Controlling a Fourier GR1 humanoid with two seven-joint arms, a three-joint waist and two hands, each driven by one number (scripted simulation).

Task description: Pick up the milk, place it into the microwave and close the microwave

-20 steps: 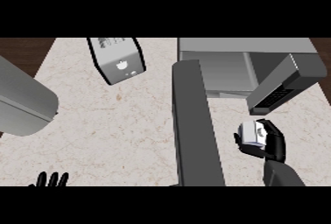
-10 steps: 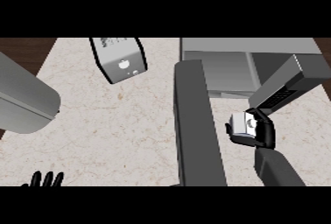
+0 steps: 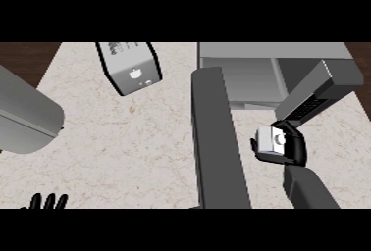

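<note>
Milk: the small white carton (image 3: pixel 271 141) is sitting in the right hand, raised over the right part of the bench, just in front of the microwave's opening and not inside it.
Right hand: the black hand (image 3: pixel 292 147) is wrapping its fingers and thumb around the milk, its grey forearm coming in from the lower edge.
Left hand: its black fingers (image 3: pixel 48 201) are pointing up, spread apart and holding nothing, resting at the lower left edge.
Microwave: the grey box (image 3: pixel 270 73) is standing at the top right with its cavity showing; its door (image 3: pixel 219 142) is hanging open and stretching toward the lower edge, just to the left of the milk.
Control panel: the slanted dark panel (image 3: pixel 313 100) is lying just above the held carton.
Bench: the pale speckled top (image 3: pixel 123 147) is carrying a grey toaster-like appliance (image 3: pixel 132 66) at the top left, well apart from the milk.
Left edge: a large grey rounded object (image 3: pixel 25 117) is filling the left side; I cannot tell what it is.
</note>
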